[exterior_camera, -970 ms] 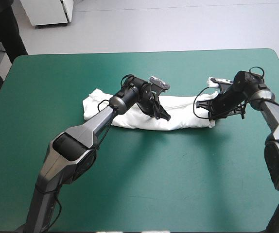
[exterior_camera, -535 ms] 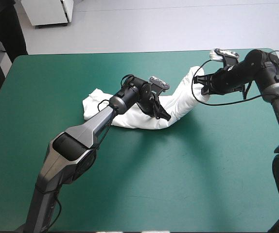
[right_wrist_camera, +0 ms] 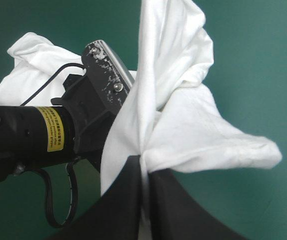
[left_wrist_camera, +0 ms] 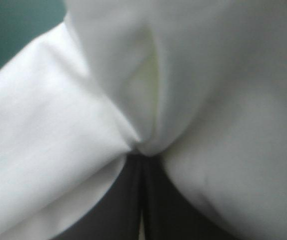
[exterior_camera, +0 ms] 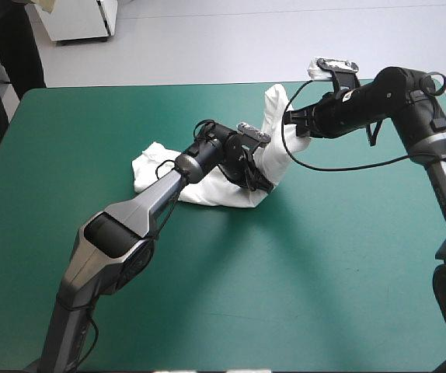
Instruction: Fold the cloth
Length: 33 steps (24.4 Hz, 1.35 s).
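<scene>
The white T-shirt [exterior_camera: 207,186] lies as a long folded band across the middle of the teal-green table. My left gripper [exterior_camera: 260,183] presses down on the band's middle, its black fingers shut in one arch against the cloth [left_wrist_camera: 148,100]. My right gripper [exterior_camera: 293,118] is shut on the T-shirt's right end [exterior_camera: 273,132] and holds it raised above the table, over the left gripper. In the right wrist view the cloth [right_wrist_camera: 178,115] hangs from between my fingers, and the left arm's wrist [right_wrist_camera: 38,135] lies under it.
The table's far edge [exterior_camera: 207,85] runs behind the T-shirt. Bare teal-green cover [exterior_camera: 285,287] stretches in front of it and to the right. The right arm's black cable [exterior_camera: 339,165] hangs in a loop above the table.
My right gripper has lifted the T-shirt's right end off the table and carried it up and leftward, toward the left gripper. The left gripper has stayed in place on the band.
</scene>
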Each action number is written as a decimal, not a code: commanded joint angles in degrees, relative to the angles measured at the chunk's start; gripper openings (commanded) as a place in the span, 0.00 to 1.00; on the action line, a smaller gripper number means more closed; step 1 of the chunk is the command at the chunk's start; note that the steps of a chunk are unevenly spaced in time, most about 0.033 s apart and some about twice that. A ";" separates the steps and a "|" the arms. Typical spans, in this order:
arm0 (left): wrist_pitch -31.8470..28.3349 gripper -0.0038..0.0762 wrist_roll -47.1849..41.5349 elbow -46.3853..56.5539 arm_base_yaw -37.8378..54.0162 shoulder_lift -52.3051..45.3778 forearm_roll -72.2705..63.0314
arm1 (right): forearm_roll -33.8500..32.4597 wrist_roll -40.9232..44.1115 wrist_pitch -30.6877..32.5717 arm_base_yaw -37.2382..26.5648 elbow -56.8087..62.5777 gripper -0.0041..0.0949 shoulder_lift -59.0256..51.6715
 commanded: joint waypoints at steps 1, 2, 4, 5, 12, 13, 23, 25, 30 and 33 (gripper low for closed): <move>3.56 0.02 -3.37 -1.28 0.28 -4.84 3.34 | -0.10 -0.33 -2.42 0.00 -2.11 0.03 -3.19; 4.96 0.02 -3.36 -1.28 1.19 -6.68 3.34 | -0.01 -1.36 -2.42 0.00 -2.11 0.03 -3.19; 6.91 0.02 -3.09 -0.42 3.30 -10.09 3.47 | 1.09 -2.10 -2.42 0.09 -2.11 0.03 -3.19; 7.84 0.02 -3.09 1.24 4.65 -12.60 3.47 | 1.66 -2.39 -2.76 0.13 -2.11 0.03 -3.19; 4.79 0.02 -1.41 33.73 10.25 -39.37 4.05 | 3.06 -4.52 -8.18 5.28 -2.11 0.03 -2.52; 4.79 0.02 -1.41 37.76 10.25 -42.88 4.05 | 3.06 -4.52 -9.19 6.48 -2.14 0.03 -2.24; 4.72 0.02 -1.63 53.63 10.14 -72.15 1.81 | 3.50 -4.76 -20.78 16.06 -2.37 0.03 2.35; 4.85 0.02 -1.63 53.63 10.14 -75.71 1.81 | 4.26 -4.76 -22.88 17.82 -3.38 0.03 4.25; 6.94 0.02 -1.93 53.63 10.14 -80.94 1.81 | 5.81 -5.41 -24.70 22.59 -11.68 0.03 13.27; 9.15 0.02 -3.88 53.63 10.14 -80.40 0.00 | 6.35 -4.83 -23.26 25.53 -19.86 0.03 20.87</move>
